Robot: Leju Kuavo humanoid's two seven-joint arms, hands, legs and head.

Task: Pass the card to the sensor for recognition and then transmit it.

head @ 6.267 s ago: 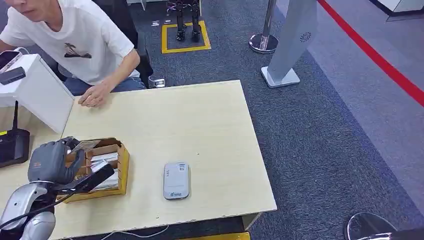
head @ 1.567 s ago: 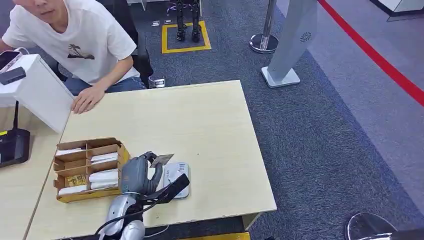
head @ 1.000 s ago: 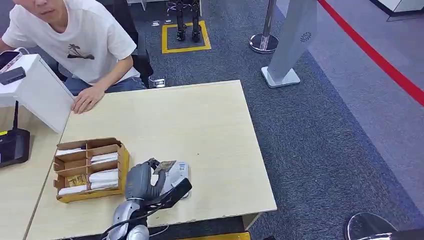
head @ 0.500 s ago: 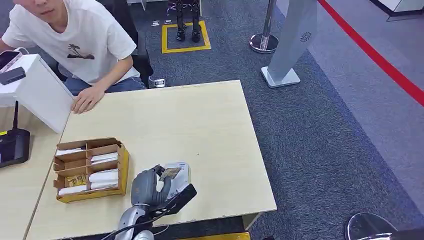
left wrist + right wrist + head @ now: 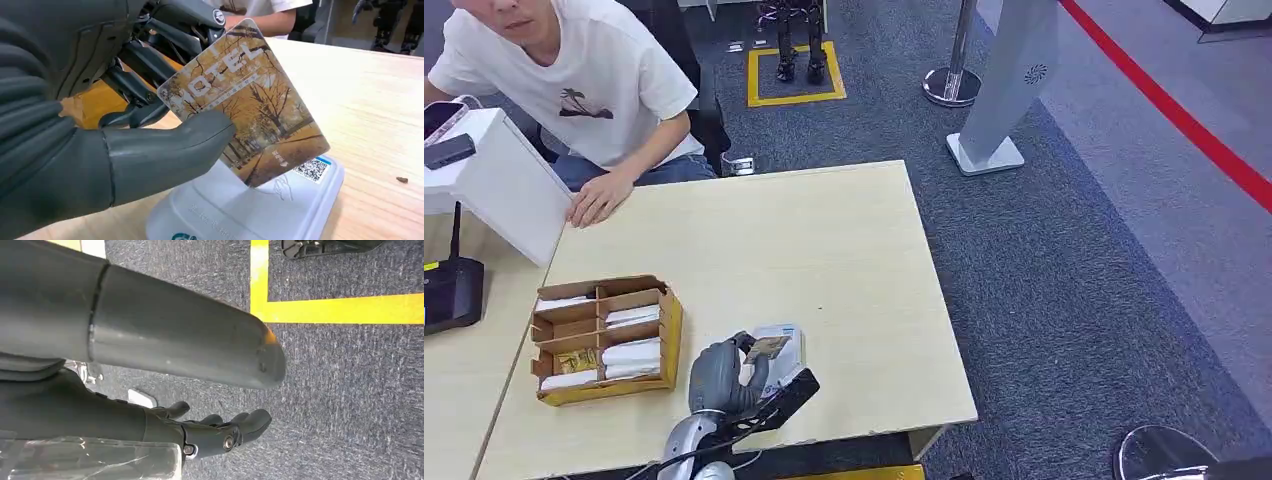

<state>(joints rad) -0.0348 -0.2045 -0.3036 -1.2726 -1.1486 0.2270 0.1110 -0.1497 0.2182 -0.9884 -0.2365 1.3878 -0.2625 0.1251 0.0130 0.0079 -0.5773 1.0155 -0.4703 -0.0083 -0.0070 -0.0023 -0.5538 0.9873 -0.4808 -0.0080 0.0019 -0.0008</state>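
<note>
Card (image 5: 250, 107) printed with golden autumn trees, pinched by left hand (image 5: 100, 125), tilts over white sensor (image 5: 260, 210).

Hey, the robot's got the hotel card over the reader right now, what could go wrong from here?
1. The left hand pinches the card only near one corner, thumb against fingers, so it might slip or twist before the handover.
2. The card is tilted, with just one corner near the white sensor, so the read may fail.
3. The sensor lies near the table's front edge; a downward push could shift it.
</note>
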